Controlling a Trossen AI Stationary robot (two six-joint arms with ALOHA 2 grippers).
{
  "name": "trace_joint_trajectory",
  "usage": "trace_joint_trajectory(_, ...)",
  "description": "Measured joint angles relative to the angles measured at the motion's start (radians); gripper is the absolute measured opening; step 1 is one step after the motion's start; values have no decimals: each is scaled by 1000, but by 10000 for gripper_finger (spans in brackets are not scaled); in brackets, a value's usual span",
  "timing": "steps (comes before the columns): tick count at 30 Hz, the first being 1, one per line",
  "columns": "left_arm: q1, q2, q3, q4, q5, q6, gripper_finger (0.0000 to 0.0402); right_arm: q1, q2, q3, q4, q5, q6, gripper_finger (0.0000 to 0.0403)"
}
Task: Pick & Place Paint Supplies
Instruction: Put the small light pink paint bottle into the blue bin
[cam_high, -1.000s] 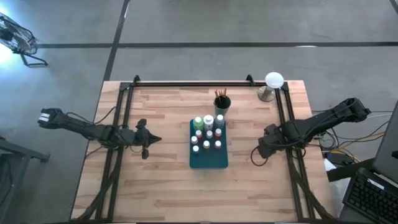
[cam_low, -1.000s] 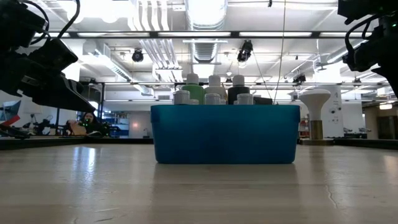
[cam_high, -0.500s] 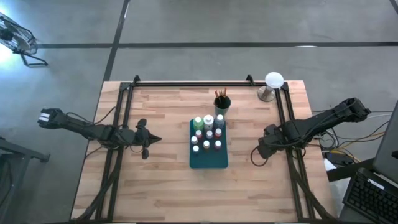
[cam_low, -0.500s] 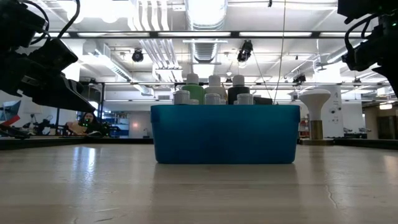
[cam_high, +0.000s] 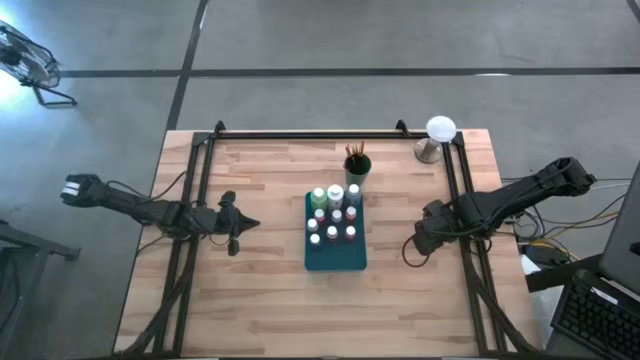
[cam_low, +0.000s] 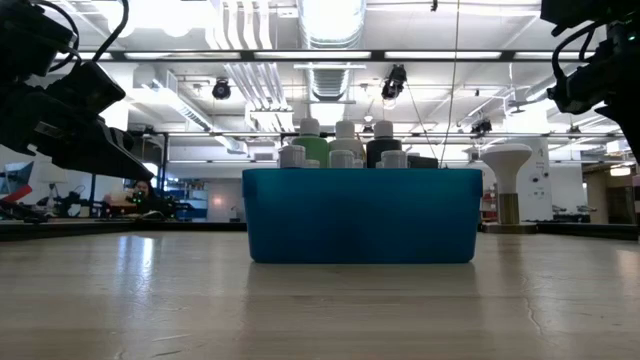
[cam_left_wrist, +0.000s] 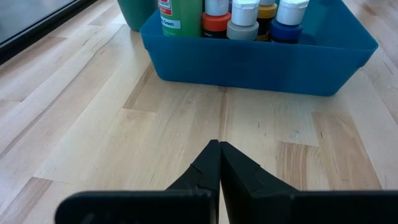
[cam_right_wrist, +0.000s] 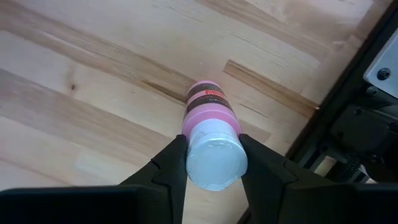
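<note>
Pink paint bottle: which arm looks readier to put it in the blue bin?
Right. The right gripper already clamps the pink bottle; the left gripper is shut and empty.

Two dark, slender jointed arms, matte black throughout, thin cables looped along the links. Left arm (cam_high: 150, 212) capped by a white block at its outer end. Right arm (cam_high: 510, 200) bulkier at the wrist.

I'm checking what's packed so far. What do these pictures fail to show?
- Bottles' colours and count, low view: the blue bin's wall hides all but caps and a few shoulders.
- Pink bottle, high view: right gripper covers it.
- Brushes, high view: too small to count.
- Bin's far end, left wrist view: cut off.
</note>
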Motion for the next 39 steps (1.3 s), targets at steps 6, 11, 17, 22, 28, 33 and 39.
trace_joint_trajectory(6,0,0,0,0,0,0,7,0,0,1,21,-4,3,114)
trace_joint_trajectory(11,0,0,0,0,0,0,7,0,2,40,18,-3,6,115)
trace_joint_trajectory(17,0,0,0,0,0,0,7,0,2,87,7,5,30,115)
trace_joint_trajectory(22,0,0,0,0,0,0,7,0,2,121,6,36,40,114)
trace_joint_trajectory(28,0,0,0,0,0,0,7,0,8,167,8,70,59,114)
trace_joint_trajectory(33,0,0,0,0,0,0,7,0,66,230,-3,81,47,114)
trace_joint_trajectory(39,0,0,0,0,0,0,7,0,194,367,-68,84,-1,114)
